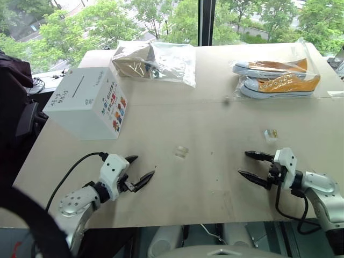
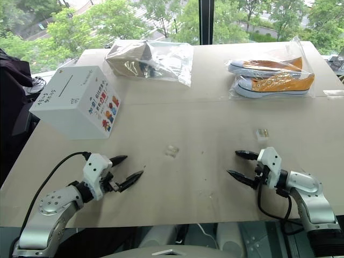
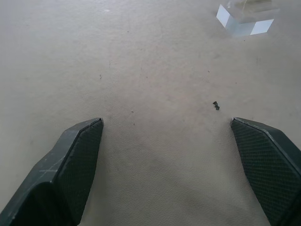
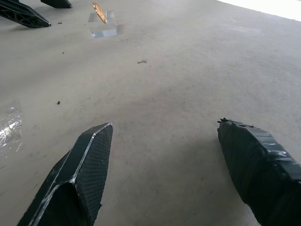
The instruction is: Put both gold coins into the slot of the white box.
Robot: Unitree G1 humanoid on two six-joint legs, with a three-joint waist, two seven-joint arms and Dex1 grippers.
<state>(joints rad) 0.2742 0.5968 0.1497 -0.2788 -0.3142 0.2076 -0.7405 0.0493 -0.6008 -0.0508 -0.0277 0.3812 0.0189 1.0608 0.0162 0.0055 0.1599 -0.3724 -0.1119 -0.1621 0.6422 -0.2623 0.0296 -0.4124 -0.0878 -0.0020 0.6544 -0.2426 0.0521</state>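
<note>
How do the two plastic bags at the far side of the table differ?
The left bag holds something tan and lies beside the white box; the right bag holds orange sneakers with white soles, far from the box. Both are clear plastic, lying on the table.

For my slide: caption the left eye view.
Both open grippers hover above the table; white box at left.
</note>
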